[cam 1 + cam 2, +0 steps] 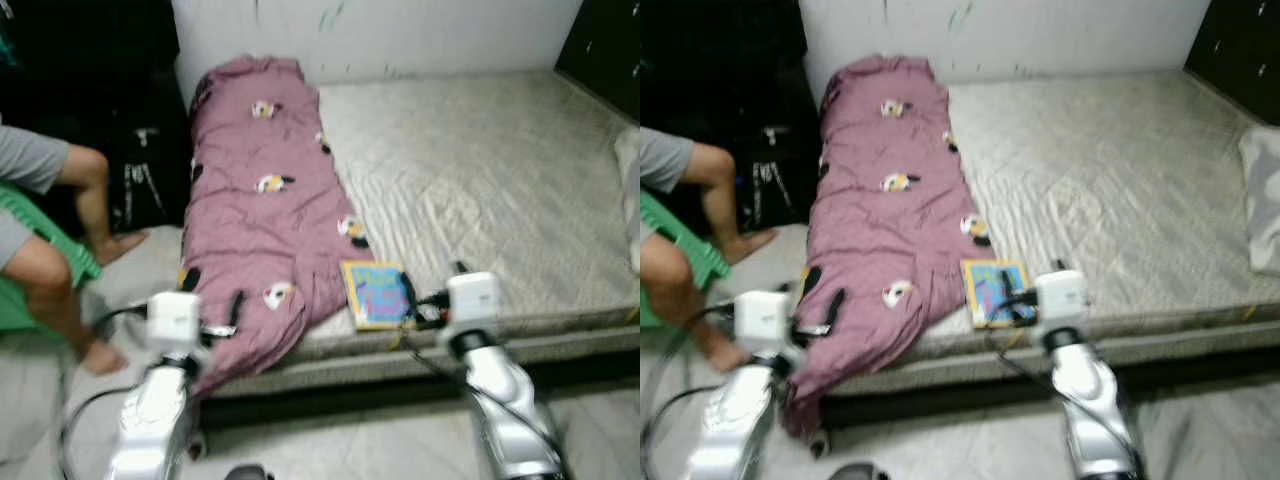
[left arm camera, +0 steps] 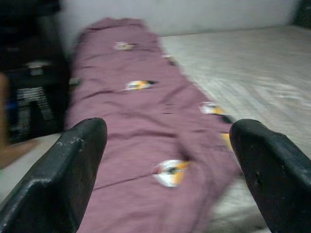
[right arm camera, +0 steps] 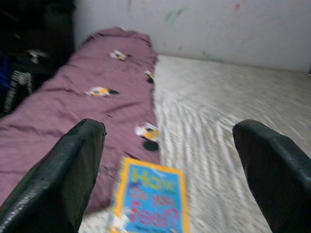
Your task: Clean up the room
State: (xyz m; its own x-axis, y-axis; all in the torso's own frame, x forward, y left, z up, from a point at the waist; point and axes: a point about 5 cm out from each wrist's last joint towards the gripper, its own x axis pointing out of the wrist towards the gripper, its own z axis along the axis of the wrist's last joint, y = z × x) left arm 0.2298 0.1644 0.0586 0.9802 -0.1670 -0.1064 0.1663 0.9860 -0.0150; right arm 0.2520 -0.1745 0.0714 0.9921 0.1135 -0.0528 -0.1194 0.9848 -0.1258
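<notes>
A purple blanket point(image 1: 265, 220) with small cartoon prints lies lengthwise on the left side of a bare grey mattress point(image 1: 480, 170), and its near end hangs over the front edge. A book point(image 1: 377, 295) with a yellow border and blue cover rests at the mattress's front edge, beside the blanket. My left gripper point(image 1: 213, 296) is open over the blanket's near end; in the left wrist view the blanket point(image 2: 146, 107) stretches ahead between the spread fingers. My right gripper point(image 1: 435, 282) is open just right of the book, and the book point(image 3: 150, 199) lies low between its fingers.
A person point(image 1: 50, 250) sits on a green chair point(image 1: 20, 300) at the left, bare feet on the floor. A black bag point(image 1: 145, 180) stands by the mattress's far left corner. A pale pillow point(image 1: 630, 190) lies at the right edge. A dark cabinet point(image 1: 610, 40) is at the back right.
</notes>
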